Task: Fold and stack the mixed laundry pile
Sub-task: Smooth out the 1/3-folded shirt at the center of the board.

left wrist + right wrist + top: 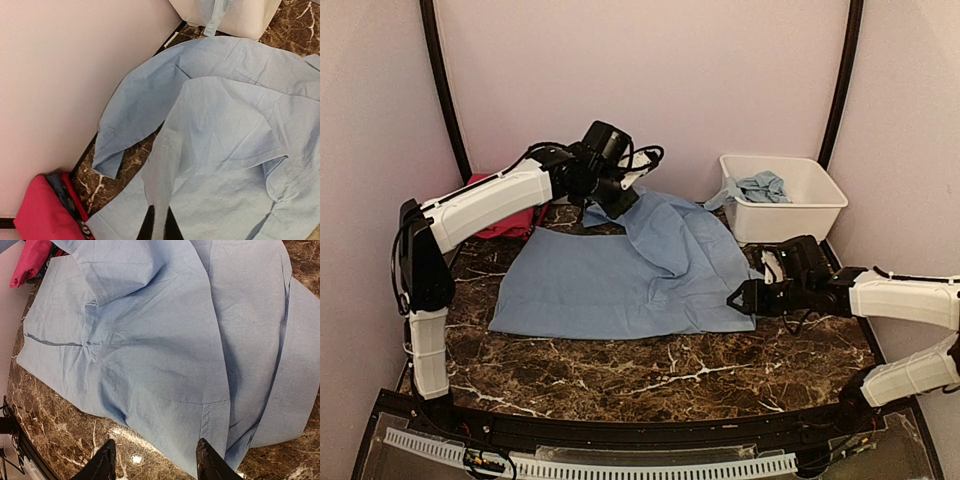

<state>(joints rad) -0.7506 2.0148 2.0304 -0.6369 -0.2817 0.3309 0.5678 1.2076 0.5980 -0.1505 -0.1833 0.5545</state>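
At left tool (pixel 159 226), blue garment (pixel 225 150), seemingly pinched

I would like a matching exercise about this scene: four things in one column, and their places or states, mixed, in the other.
1 pink cloth
2 white tub
3 left fingers
4 right fingers

a open, by the blue garment's near right corner
b far left corner
c shut on the blue garment
d far right, small blue cloth inside

Pairs: 1-b, 2-d, 3-c, 4-a
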